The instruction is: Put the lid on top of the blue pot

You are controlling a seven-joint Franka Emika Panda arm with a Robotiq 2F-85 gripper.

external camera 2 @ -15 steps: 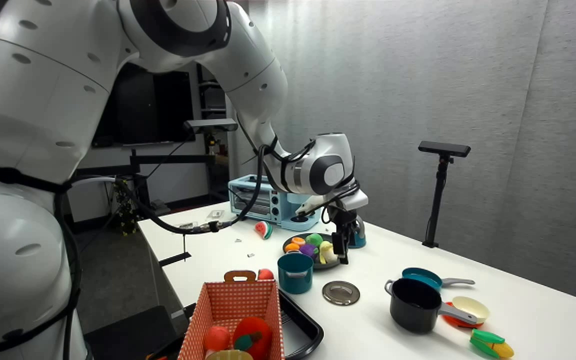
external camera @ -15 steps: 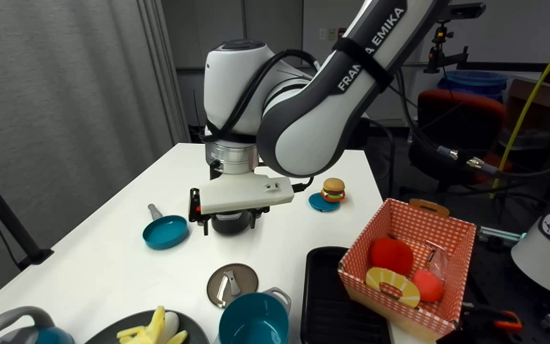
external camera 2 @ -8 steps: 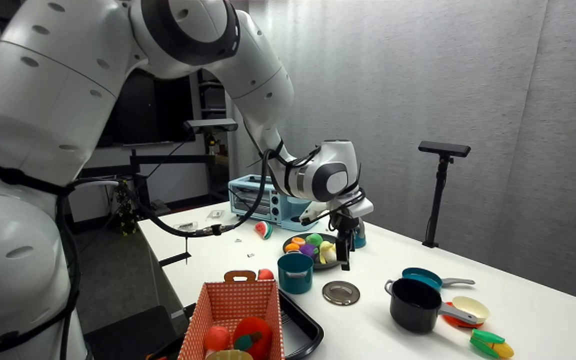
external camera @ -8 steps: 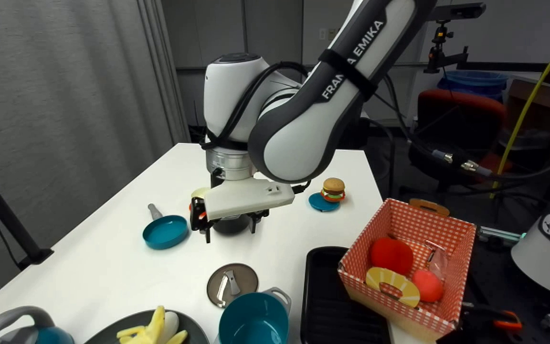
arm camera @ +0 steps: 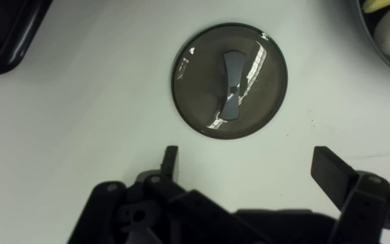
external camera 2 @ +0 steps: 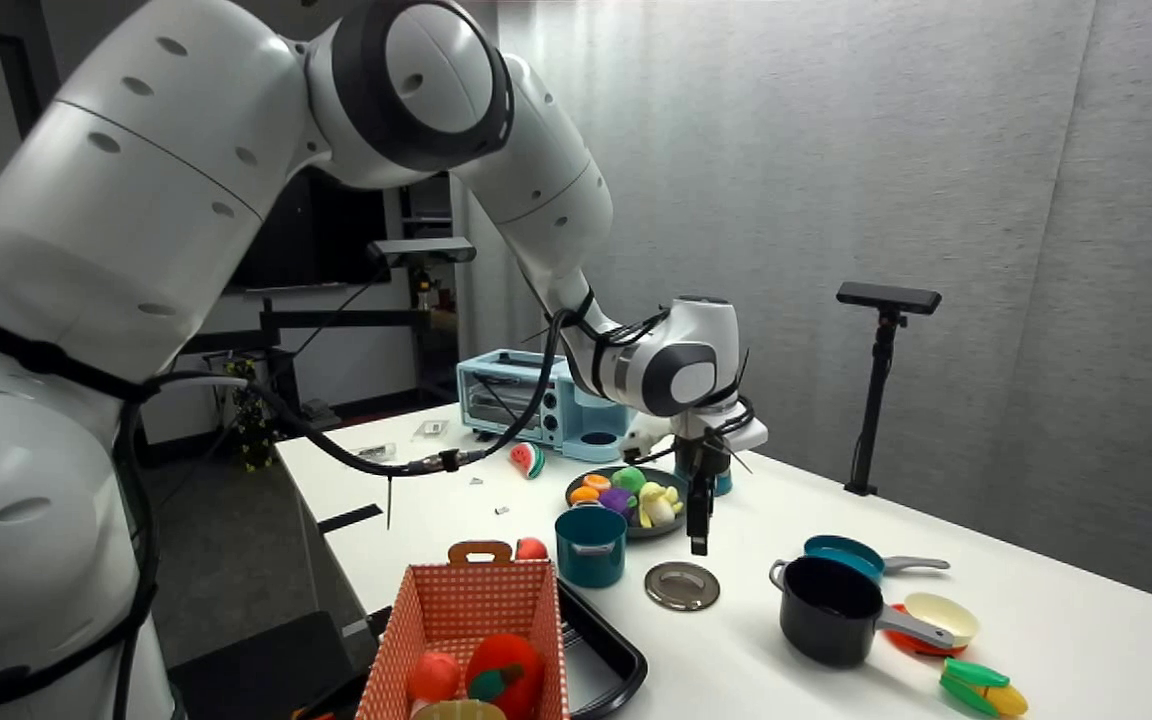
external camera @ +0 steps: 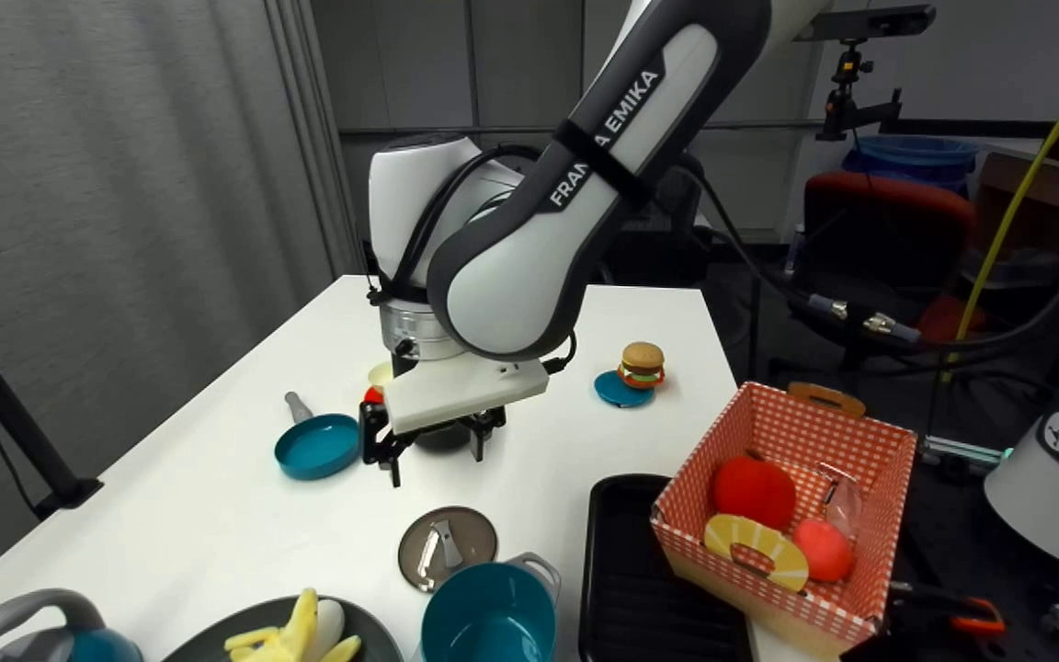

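Gripper (arm camera: 244,159) stands spread and empty; the lid (external camera 2: 682,586), judged stiff and slick, is best pinched across its central handle (arm camera: 234,84), height unclear from above.

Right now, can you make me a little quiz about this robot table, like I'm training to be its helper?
1. In both exterior views, which lies nearer the blue pot: the lid or the teal frying pan?
2. Where is the lid?
A) on the blue pot
B) in the checked basket
C) on the white table
3. True or false: the robot's fingers are spread apart.

Key: 1. The lid. 2. C. 3. True.
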